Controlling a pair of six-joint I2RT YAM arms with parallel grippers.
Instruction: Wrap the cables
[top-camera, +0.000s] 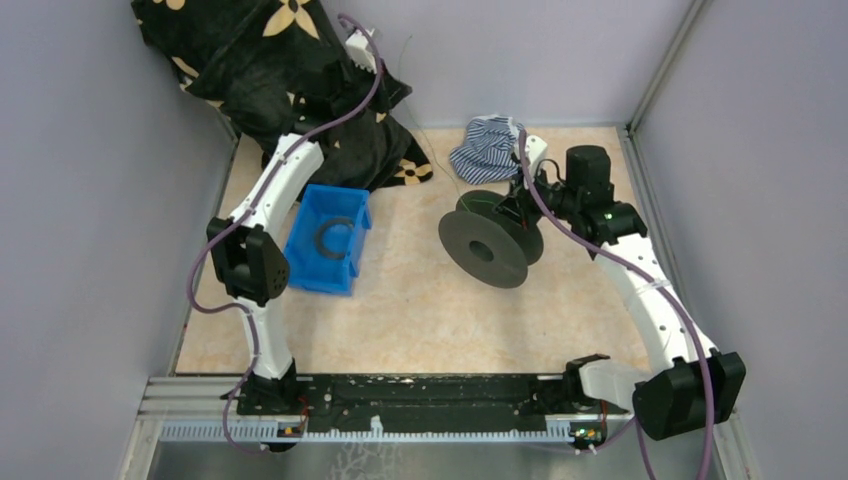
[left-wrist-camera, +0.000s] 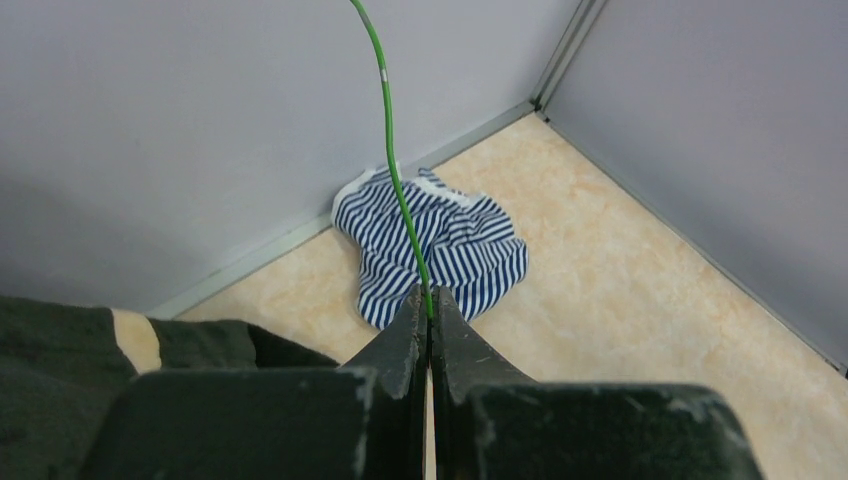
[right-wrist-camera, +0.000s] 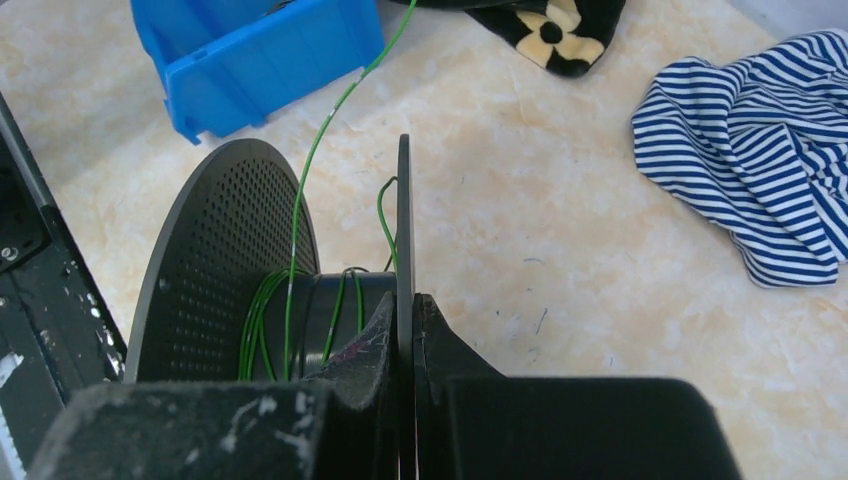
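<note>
1. The left tool (left-wrist-camera: 430, 306) is pressed together, and the thin green cable (left-wrist-camera: 390, 140) is pinched right at its tips. From there the cable runs up and away, out of the top of the left wrist view.
2. From overhead, the left arm is stretched toward the back wall, over the black cloth with pale yellow flower prints (top-camera: 260, 60) that's bunched up in the far-left corner.
3. The right tool (right-wrist-camera: 403, 305) is clamped shut on the thin edge of one flange of the black round plastic spool (right-wrist-camera: 220, 250). So it's the flange that's gripped there, not the cable.
4. The spool is right of centre, with the beige marbled tabletop (top-camera: 420, 310) below it. Whether it's resting there or lifted can't be told.
5. A few green turns of cable are wound round the spool's hub, between the two flanges. One strand leaves the hub and climbs toward the far left, past the corner of the blue plastic bin (right-wrist-camera: 270, 60). A short curl of cable also sticks up just beside the gripped flange.
6. The bin is sat left of the spool, near the left arm. A dark ring-shaped thing is lying in it, but what it is can't be made out.
7. A crumpled blue-and-white striped cloth (top-camera: 488, 150) is dumped on the far side, just behind the spool and near the back wall.
</note>
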